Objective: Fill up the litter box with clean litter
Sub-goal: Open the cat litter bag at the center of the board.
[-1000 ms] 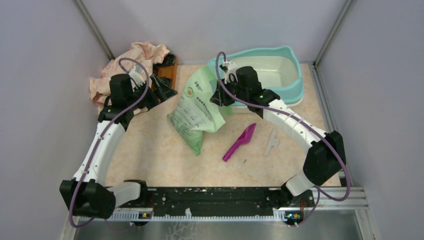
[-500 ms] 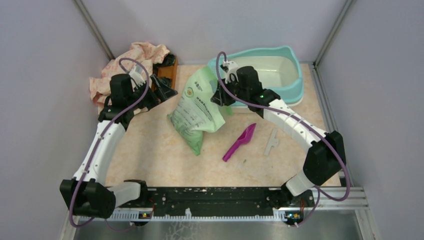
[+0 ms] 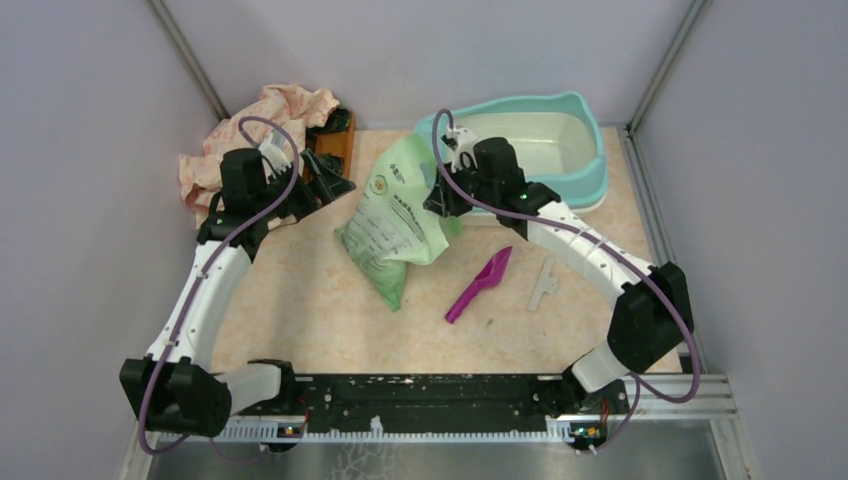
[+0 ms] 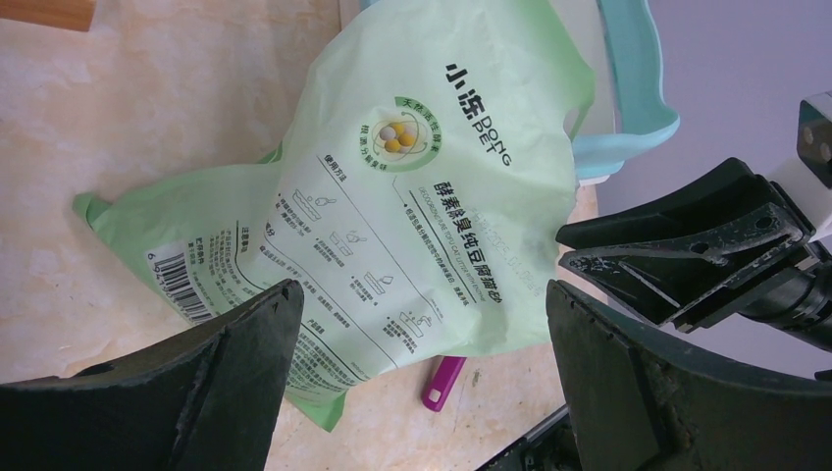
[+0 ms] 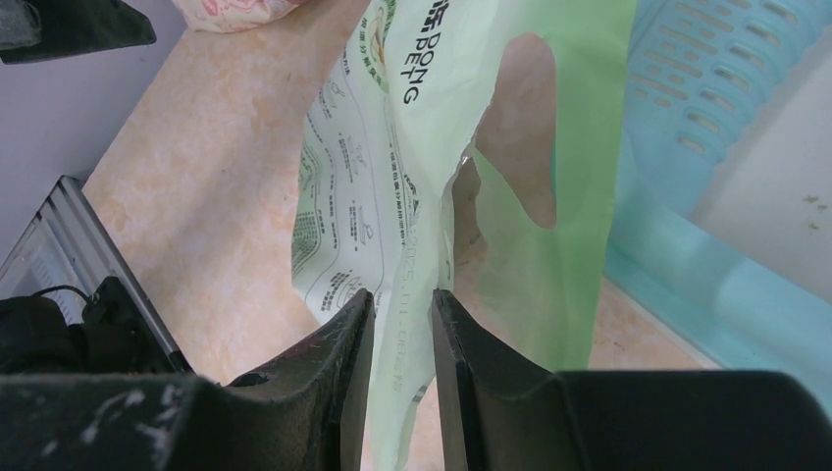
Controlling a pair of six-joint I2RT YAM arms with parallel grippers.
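Two things bug me here. The right pincer (image 5: 400,294) is still partly open around just a thin fold of loose film near the top of the litter bag (image 3: 395,225). There's also an opening in the film right above that spot. The bag looks full and slumps on the bench (image 3: 300,290). If the arm hauls it up by that one fold, I'd guess the film either slides out or rips further. (tomcat77)

Agreed, and the left pincer (image 4: 422,299) is no help. It's spread wide, holding nothing, hovering off to the bag's left, so nobody's got the bottom. Where's the clean litter though? I can't see any pile. (servo_sue)

Must be inside the bag, it doesn't show in any view. The litter box (image 3: 597,150) sits at the far right corner of the bench, just behind the bag. Its cream basin looks basically bare apart from a few green specks (image 5: 810,201), so I reckon the pour is yet to come. (tomcat77)

Then the big risk is aim. The bag top is by the perforated ledge (image 5: 706,88) end, not over the basin. If it tips now, the granules land on the ledge or the bench. A sagging bag could also swing into the rim and shove the box, or drag across the purple scoop (image 3: 480,283) lying near its lower end. I'd want the free pincer under the bag's bottom before any lift. (servo_sue)
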